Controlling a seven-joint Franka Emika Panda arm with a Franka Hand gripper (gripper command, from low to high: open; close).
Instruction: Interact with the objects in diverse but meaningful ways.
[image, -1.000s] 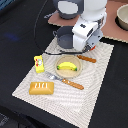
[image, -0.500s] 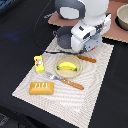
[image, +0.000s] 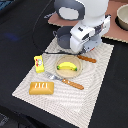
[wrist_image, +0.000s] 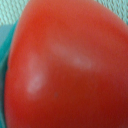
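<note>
**Arm down at the far pot, tomato filling the wrist camera**

Exterior view: the arm's head was low just right of the grey-blue pot (image: 64, 37) at the far edge of the striped mat (image: 95, 95). The gripper (image: 82, 48) itself was hidden under the white housing, so from here I couldn't tell if it was released or clenched. Banana (image: 68, 66) lay in the second shallow pot (image: 70, 67) mid-mat. Yellow packet (image: 39, 61) sat near the mat's edge on the exterior view's left, bread loaf (image: 41, 88) at the near corner on that side. Fork (image: 65, 81) lay between loaf and banana pot, knife (image: 86, 58) just beyond that pot. Only a sliver of tomato visible from this camera.

Wrist view: red tomato (wrist_image: 67, 67) filled almost the whole frame, very close to the lens. Sliver of teal-grey at one edge, possibly pot wall. No fingers in shot, so grip state still unknown.

Judgement: step in hand looked like a pick or a place of the tomato beside the far pot. Next move calls for confirming the grip, then a straight vertical lift clear of the pot rim.

Versus half a second earlier: mat items unchanged; arm head roughly the same spot, any shift too small to call.
</note>
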